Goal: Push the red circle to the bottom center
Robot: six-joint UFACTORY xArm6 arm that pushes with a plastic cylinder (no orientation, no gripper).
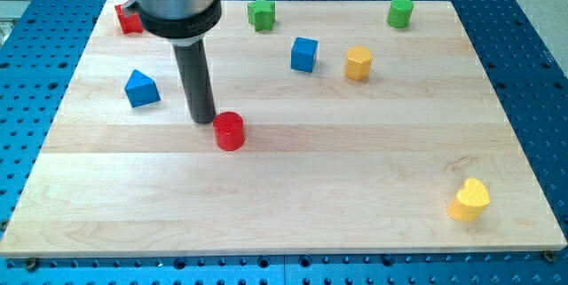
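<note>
The red circle (229, 130) is a short red cylinder left of the board's middle. My tip (203, 120) rests on the board just to the view's left of it and slightly higher, almost touching it. The rod rises from there to the arm's dark collar at the view's top left.
The wooden board (293, 214) holds a blue triangular block (141, 88) at the left, a red block (129, 19) partly behind the arm, a green star-like block (261, 13), a blue cube (303, 54), a yellow hexagon-like block (358, 62), a green cylinder (400, 11), and a yellow heart-like block (469, 200) at the bottom right.
</note>
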